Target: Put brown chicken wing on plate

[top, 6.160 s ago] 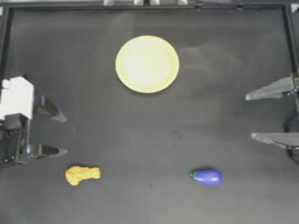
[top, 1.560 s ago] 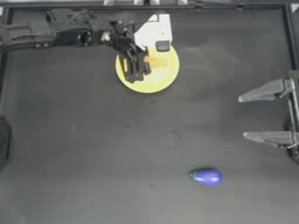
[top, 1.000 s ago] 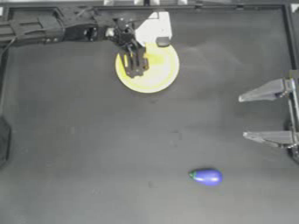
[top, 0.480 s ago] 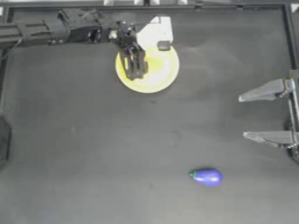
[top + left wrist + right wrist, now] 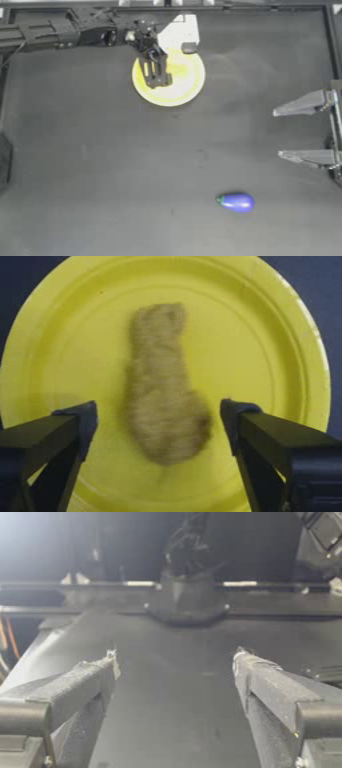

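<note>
The brown chicken wing (image 5: 165, 406) lies on the pale yellow plate (image 5: 280, 356), a lumpy golden piece between the two jaws of my left gripper (image 5: 157, 416), which stand open and apart from it on either side. From above, the left gripper (image 5: 155, 75) hangs over the plate (image 5: 184, 90) at the back middle of the table and hides most of the wing. My right gripper (image 5: 294, 134) is parked open at the right edge.
A purple-blue eggplant toy (image 5: 236, 202) lies on the dark table toward the front right. The left arm (image 5: 60, 35) stretches along the back edge. A dark post (image 5: 188, 587) stands across the table in the right wrist view.
The left gripper carried the wing from the front left of the table to the plate. Over the last second it stays over the plate with little movement. The right arm has not moved.
</note>
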Robot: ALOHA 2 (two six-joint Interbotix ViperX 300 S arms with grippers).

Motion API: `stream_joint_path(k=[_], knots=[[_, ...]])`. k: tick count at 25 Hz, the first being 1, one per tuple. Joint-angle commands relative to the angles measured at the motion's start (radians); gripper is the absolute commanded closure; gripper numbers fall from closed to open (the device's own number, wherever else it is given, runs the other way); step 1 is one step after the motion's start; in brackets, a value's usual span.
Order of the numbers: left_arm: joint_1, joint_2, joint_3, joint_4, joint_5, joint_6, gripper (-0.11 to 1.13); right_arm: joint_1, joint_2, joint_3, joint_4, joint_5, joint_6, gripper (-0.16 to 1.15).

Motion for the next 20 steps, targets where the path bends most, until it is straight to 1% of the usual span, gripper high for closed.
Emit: stream_joint_path(k=[1,5,12,18,20], knots=[[0.008,-0.067,-0.028,0.002,-0.003,0.021,0.01,-0.002,0.005,-0.015,0.002,-0.008,0.0,-0.01],[0.009,-0.117,-0.028,0.032,-0.002,0.014,0.01,-0.003,0.003,-0.014,0.003,-0.008,0.0,-0.01],[-0.008,-0.229,0.008,0.028,0.012,0.009,0.02,-0.003,0.003,-0.015,0.002,-0.008,-0.002,-0.01],[-0.063,-0.324,0.08,0.026,0.014,0.005,0.03,-0.002,0.005,-0.014,0.003,-0.008,-0.005,-0.01],[-0.08,-0.356,0.104,0.012,0.011,0.003,0.03,-0.002,0.003,-0.014,0.003,-0.008,-0.005,-0.01]])
